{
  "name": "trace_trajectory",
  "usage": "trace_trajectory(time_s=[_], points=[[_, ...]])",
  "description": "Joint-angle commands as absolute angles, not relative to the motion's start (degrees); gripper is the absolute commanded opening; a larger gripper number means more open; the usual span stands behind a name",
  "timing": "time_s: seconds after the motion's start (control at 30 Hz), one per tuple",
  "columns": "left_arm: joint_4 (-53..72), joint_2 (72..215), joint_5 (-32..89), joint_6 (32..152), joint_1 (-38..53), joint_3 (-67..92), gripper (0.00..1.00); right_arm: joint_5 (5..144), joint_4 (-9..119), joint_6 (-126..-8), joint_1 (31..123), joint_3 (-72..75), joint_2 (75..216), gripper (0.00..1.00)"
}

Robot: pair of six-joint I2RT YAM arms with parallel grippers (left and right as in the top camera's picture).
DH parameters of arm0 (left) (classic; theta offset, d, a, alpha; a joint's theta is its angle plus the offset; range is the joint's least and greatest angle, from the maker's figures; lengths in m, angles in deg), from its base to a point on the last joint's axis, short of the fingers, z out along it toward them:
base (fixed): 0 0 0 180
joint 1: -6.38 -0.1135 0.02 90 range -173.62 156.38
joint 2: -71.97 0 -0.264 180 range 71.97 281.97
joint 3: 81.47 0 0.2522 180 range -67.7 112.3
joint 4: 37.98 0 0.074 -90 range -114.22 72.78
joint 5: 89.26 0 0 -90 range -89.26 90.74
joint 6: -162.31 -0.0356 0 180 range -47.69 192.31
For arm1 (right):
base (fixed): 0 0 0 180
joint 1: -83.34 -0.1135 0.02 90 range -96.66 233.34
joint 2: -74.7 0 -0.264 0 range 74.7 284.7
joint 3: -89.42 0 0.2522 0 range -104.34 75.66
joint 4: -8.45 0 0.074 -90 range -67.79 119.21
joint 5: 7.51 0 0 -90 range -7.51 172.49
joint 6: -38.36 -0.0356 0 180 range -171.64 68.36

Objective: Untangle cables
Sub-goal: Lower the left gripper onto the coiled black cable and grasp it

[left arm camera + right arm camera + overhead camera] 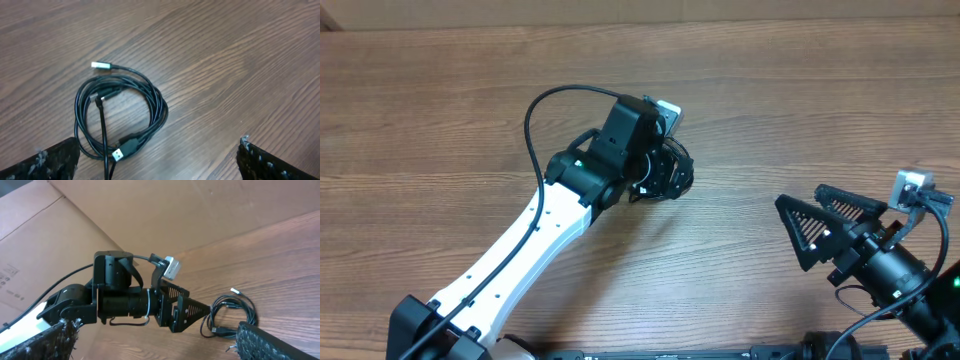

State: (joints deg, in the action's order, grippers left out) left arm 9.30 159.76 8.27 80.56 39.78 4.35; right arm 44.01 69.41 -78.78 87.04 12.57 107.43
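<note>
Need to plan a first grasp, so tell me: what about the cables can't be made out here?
Overhead: the left gripper covers most of the cables; only a dark edge shows.
Left wrist: one cord runs off the bottom edge, end unseen; how many cords overlap, cannot tell.
Right wrist: the cables are small, plug types unreadable; a right-gripper finger hides their near edge.

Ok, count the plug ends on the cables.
4: silvery plug upper left of the cables, two small plugs inside the loop, wide plug at the lower edge. More may be hidden.
</note>
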Motion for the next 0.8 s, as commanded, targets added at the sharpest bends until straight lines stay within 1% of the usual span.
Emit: trace_trajectory(time_s=[0.0, 0.13, 0.3, 0.5, 0.67, 0.77], points=[[8.05, 161.64, 7.29, 78.79, 40.05, 5.26, 0.99, 45.34, 69.32, -78.1, 87.11, 11.1, 107.03, 1.0], [6.94, 164.65, 6.48, 79.88, 39.74, 5.26, 0.98, 45.34, 69.35, -78.08, 87.11, 11.1, 107.03, 1.0], [6.85, 170.23, 5.08, 80.04, 39.59, 5.26, 1.0, 45.37, 69.89, -76.62, 87.11, 11.1, 107.03, 1.0], [7.86, 171.32, 5.1, 79.99, 38.95, 5.26, 1.0, 46.48, 70.96, -75.33, 87.11, 11.1, 107.03, 1.0], [14.68, 172.11, -6.73, 79.8, 38.47, 5.16, 1.0, 46.9, 71.9, -75.28, 87.11, 11.1, 107.03, 1.0], [16.56, 172.65, -7.23, 79.86, 37.36, 5.05, 1.0, 46.9, 71.64, -75.3, 87.11, 11.1, 107.03, 1.0]])
